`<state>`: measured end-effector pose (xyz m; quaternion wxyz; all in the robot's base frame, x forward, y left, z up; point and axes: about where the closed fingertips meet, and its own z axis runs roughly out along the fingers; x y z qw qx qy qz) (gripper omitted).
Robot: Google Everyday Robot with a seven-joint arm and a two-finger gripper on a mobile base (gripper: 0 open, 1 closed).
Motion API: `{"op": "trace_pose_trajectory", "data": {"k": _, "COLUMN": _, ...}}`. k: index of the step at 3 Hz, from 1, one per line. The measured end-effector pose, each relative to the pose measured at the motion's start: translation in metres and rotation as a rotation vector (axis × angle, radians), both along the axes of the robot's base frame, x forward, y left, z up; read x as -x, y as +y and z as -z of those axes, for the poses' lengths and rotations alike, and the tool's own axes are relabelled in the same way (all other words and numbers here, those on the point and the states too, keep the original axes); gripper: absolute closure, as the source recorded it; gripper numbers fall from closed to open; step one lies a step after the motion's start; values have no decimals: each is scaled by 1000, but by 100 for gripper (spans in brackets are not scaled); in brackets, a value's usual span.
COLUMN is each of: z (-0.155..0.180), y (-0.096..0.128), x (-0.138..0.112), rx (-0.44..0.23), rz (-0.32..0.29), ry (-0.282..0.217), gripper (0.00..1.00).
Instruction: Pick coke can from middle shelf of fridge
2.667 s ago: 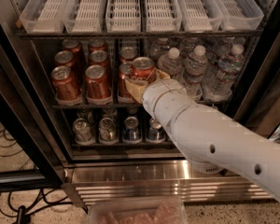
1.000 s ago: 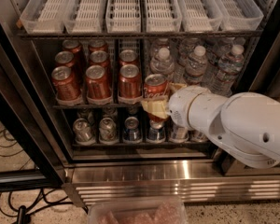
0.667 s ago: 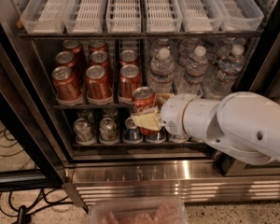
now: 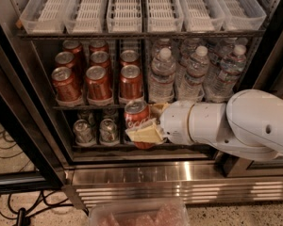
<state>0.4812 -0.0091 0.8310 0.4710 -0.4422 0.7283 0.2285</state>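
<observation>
My gripper (image 4: pixel 145 124) is shut on the coke can (image 4: pixel 137 118), a red can with a silver top and white script. It holds the can out in front of the fridge (image 4: pixel 33 102), just below the front edge of the middle shelf (image 4: pixel 99 106). A cream finger (image 4: pixel 146 133) crosses the can's lower front. The white arm (image 4: pixel 226 124) comes in from the right. Several like red cans (image 4: pixel 98 83) stand in lanes on the left of the middle shelf.
Water bottles (image 4: pixel 162 76) fill the right of the middle shelf. White slotted trays (image 4: pixel 125 6) sit on the shelf above. Small silver cans (image 4: pixel 84 131) stand on the shelf below. The steel slatted base (image 4: pixel 179 182) lies under it. A clear bin (image 4: pixel 139 214) sits at the bottom edge.
The gripper pulled the coke can out of its lane on the middle shelf, then moved it down and left in front of the lower shelf.
</observation>
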Motion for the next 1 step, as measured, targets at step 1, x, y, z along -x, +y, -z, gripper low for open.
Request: {"op": "trace_pose_trajectory", "data": {"k": 1, "z": 1, "y": 3, "x": 6, "rx": 7, "rz": -33, "ry": -5, "gripper": 100}}
